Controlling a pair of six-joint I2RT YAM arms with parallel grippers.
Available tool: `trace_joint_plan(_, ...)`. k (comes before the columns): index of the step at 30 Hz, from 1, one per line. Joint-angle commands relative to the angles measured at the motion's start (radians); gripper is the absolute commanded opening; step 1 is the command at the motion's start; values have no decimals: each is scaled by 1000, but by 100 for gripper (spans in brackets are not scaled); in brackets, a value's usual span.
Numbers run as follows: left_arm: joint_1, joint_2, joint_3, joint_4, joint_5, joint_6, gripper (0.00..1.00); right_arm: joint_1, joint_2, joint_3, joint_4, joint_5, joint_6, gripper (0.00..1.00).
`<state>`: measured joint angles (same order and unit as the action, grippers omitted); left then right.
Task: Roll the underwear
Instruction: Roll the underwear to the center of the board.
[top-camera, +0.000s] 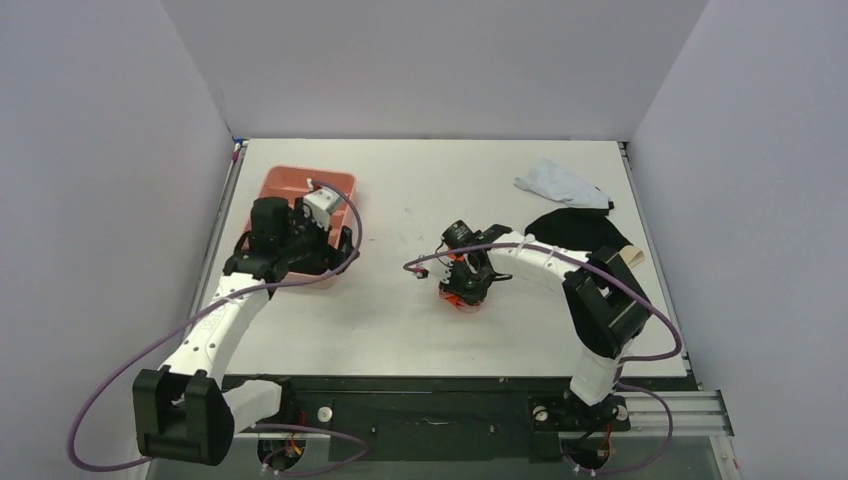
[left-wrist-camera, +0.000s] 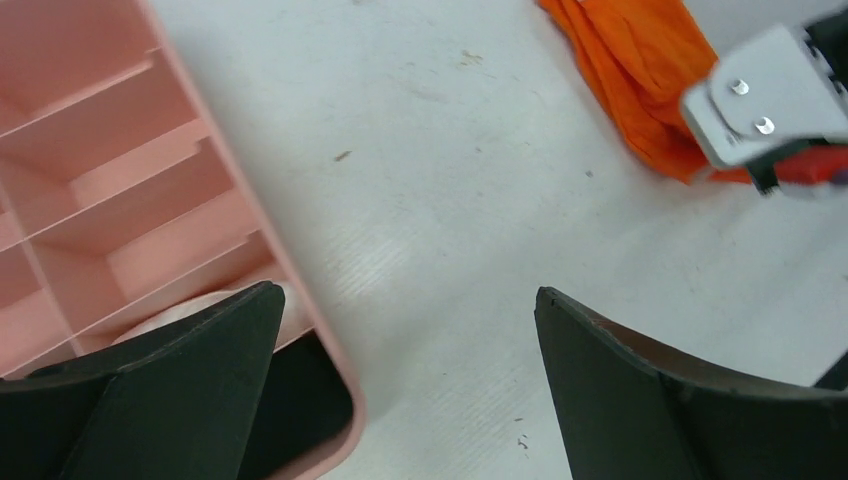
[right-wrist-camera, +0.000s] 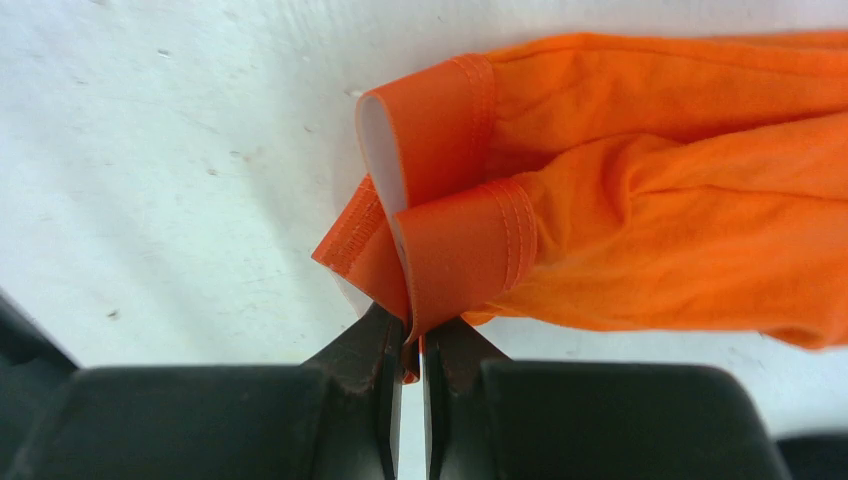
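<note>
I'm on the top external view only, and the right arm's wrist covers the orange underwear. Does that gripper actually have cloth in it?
Observer: Yes. In the right wrist view the right gripper is shut on the orange underwear, pinching a folded-over, stitched hem at the garment's edge.
Operator: Good. What sits under the left gripper? Its arm blocks my view of the tray.
Observer: In the left wrist view the left gripper hangs open and empty astride the rim of the pink tray, with one finger over a divided compartment and the other over bare table.
</note>
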<state>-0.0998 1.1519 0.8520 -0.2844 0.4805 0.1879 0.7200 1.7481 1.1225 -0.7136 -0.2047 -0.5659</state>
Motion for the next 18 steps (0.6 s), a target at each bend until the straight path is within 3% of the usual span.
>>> trace_joint_plan(1, -128, -27, -33, 50, 28, 131, 97, -53, 79, 138, -258, -266, -77, 0)
trace_joint_plan(6, -266, 38, -40, 29, 22, 196, 97, -131, 274, 364, -514, -468, -224, 0)
trace_joint_plan(11, -436, 93, -59, 37, 9, 226, 97, -222, 409, 531, -753, -561, -350, 0)
trace_joint_plan(18, -644, 229, -81, 187, -26, 223, 97, -257, 515, 622, -856, -606, -422, 0)
